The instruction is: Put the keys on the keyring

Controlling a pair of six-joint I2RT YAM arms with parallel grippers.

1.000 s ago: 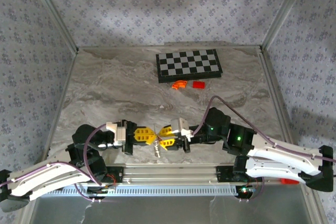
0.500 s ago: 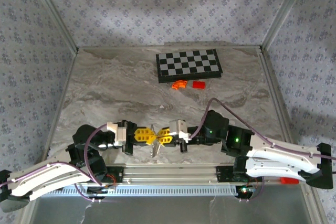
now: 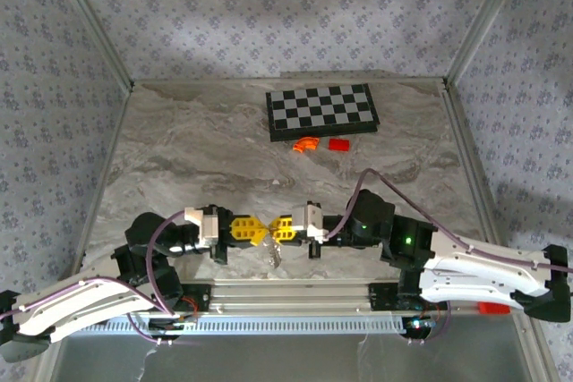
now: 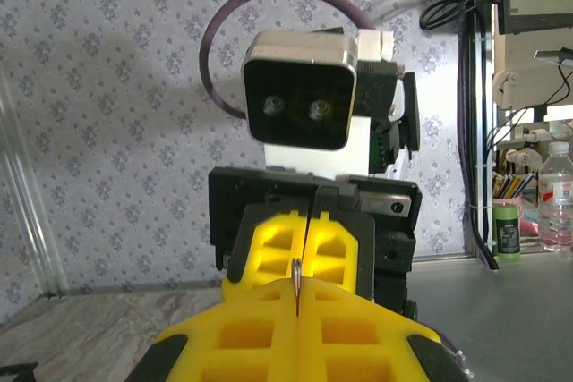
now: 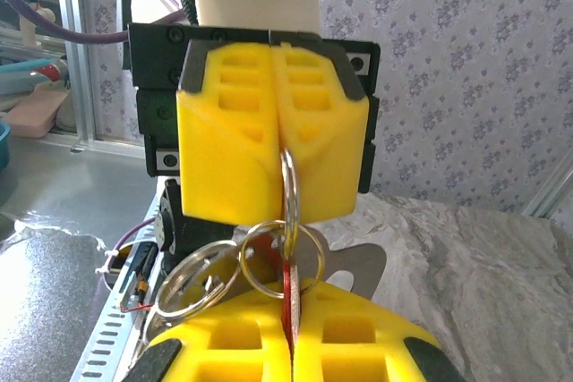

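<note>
Hands – two, tips meeting: left hand (image 3: 257, 232) pinches keyring (image 5: 286, 183), right hand (image 3: 274, 231) pinches one red key (image 5: 288, 297).

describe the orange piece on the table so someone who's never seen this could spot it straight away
On the far side of the marble table lies a black-and-white chessboard. Just in front of its near edge sit two small pieces side by side. The orange piece is the left one and curved, whereas the red block beside it is rectangular.

We see the keys (image 5: 287, 291) as a red sliver and silvery metal hanging by the gripper tips; the left gripper (image 5: 277, 131) hides the keyring (image 5: 287, 187) top
</note>
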